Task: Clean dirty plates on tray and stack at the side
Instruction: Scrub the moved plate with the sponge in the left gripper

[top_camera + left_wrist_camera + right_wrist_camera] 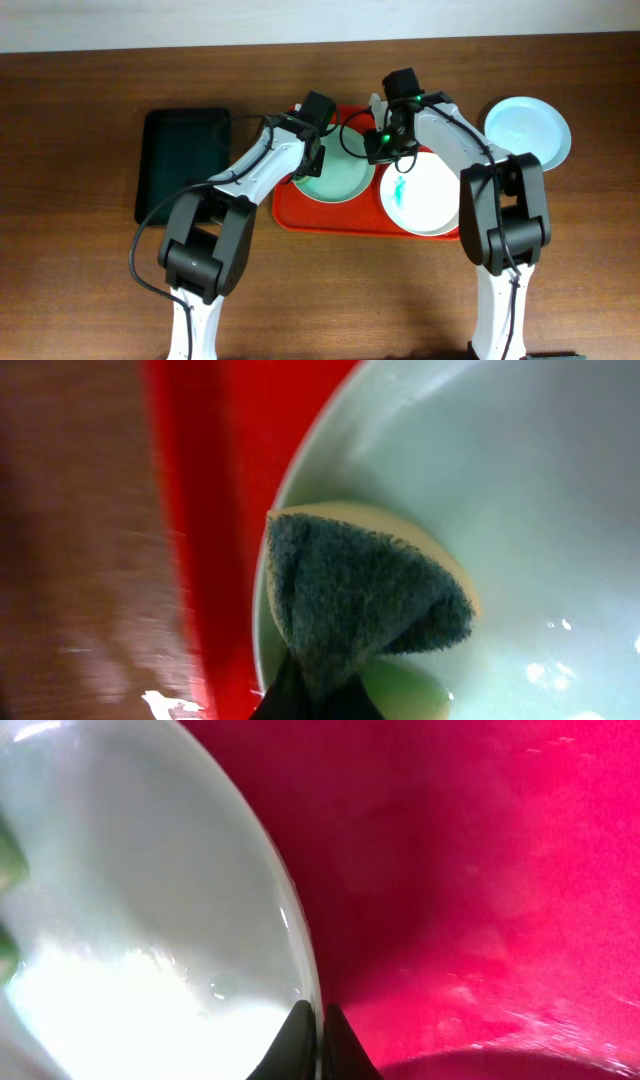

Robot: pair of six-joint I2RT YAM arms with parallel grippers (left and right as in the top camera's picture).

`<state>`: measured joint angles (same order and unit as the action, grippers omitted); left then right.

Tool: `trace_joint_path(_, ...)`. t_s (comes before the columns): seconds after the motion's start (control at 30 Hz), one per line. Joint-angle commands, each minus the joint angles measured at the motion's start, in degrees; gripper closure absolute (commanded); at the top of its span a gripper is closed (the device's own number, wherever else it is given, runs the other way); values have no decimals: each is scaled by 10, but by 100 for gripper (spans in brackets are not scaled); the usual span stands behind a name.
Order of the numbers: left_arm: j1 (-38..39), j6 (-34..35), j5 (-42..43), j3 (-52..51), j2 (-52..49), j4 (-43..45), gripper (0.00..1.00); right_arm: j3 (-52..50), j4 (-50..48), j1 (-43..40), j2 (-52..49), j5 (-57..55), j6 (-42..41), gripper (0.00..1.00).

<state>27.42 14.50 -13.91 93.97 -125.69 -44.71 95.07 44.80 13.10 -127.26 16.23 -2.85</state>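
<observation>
I count three plates: mint-green plate [345, 180] and white plate [430, 200] on the single red tray [300, 215], pale plate [528, 130] to its right. One black tray [185, 165] to its left; one sponge [350, 600].

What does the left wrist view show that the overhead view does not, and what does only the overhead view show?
Only the left wrist view: the left claw holds a sponge, dark scouring side up, pressed inside the mint-green plate near its rim. Only the overhead view: a white plate with a teal smear on the red tray, another pale plate on the table at the right, and a black tray at the left. Both: the mint-green plate, the red tray under it and the wooden table.
</observation>
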Motion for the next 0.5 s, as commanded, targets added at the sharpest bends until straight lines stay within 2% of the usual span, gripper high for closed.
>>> trace_joint_path(0.0, -12, -6, -156, 33, -4, -8, 100, 0, 2, -6, -6, -30, 5, 96)
trace_joint_path(0.03, -12, -6, -74, 65, -3, -10, 100, 0, 2, -6, -6, -30, 5, 96)
trace_joint_path(0.07, -15, -7, 56, 87, -3, -8, 100, 0, 3, -6, -6, -30, 5, 96)
trace_joint_path(0.1, -22, -7, 256, 91, -3, 19, 100, 0, 2, -6, -6, -30, 5, 96)
trace_joint_path(0.13, -25, -7, 313, 90, -8, 27, 100, 0, 2, -6, -6, -30, 5, 96)
trace_joint_path(0.27, -24, -7, 299, 90, -57, 31, 100, 0, 2, -6, -6, -30, 5, 96)
trace_joint_path(0.33, -30, -7, 206, 90, -78, 17, 100, 0, 3, -6, -6, -30, 5, 96)
trace_joint_path(0.37, -33, -7, 136, 90, -81, -1, 100, 0, 5, -6, -6, -30, 5, 96)
trace_joint_path(0.4, -38, -7, 27, 90, -80, -30, 100, 0, 3, -6, -6, -30, 5, 96)
trace_joint_path(0.47, -40, 4, -23, 96, -73, -47, 100, 3, 2, -6, -6, -30, 5, 96)
